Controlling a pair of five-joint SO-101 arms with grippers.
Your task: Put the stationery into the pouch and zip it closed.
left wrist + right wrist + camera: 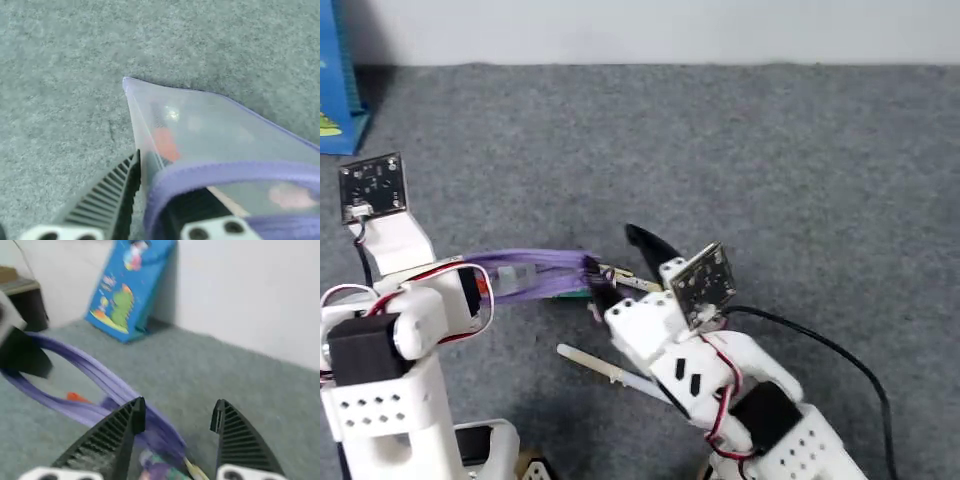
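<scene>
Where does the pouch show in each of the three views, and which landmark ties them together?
High view: the pouch lies left of centre, in the lower half.
Left wrist view: the pouch spreads over the middle and right.
Right wrist view: the pouch loops its purple rim across the left half.
Shared landmark: the grey mat beneath it.

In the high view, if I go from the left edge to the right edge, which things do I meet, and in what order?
left arm → pouch → right arm → black cable. The white pen overlaps the pouch and the right arm in this order, so I leave it out.
</scene>
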